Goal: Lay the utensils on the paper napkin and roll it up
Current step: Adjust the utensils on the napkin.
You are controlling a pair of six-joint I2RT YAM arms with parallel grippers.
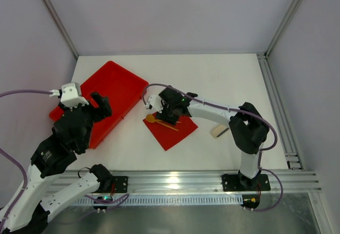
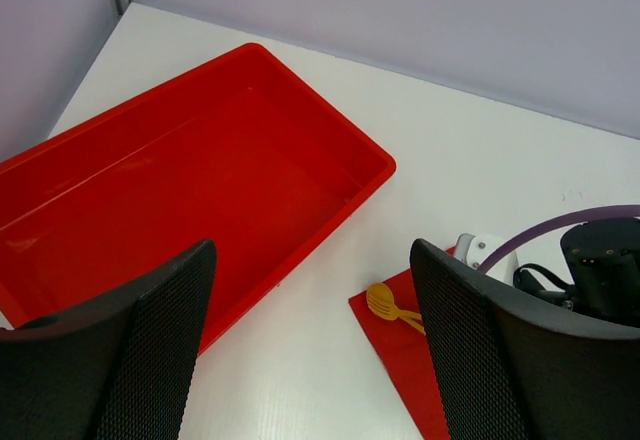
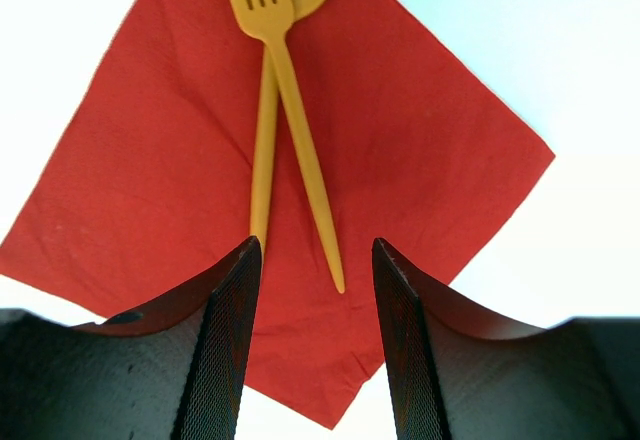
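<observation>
The utensils, a tan fork point(image 3: 290, 110) and a spoon point(image 3: 265, 150), lie crossed on the red paper napkin point(image 3: 430, 160), their heads together at one corner. From above, the utensils point(image 1: 159, 122) rest on the napkin point(image 1: 174, 132) near the table's middle. My right gripper point(image 3: 315, 245) hovers just over the handle ends, open, with nothing between its fingers; from above it point(image 1: 169, 113) covers the napkin's far corner. My left gripper point(image 2: 312, 250) is open and holds nothing, hanging by the red tray's point(image 2: 200, 160) near edge, left of the napkin point(image 2: 400, 340).
The red tray point(image 1: 119, 80) sits at the back left, with nothing in it. A small pale object point(image 1: 219, 131) lies on the table beside the right arm. A metal rail point(image 1: 276, 106) runs along the right edge, with grey walls behind.
</observation>
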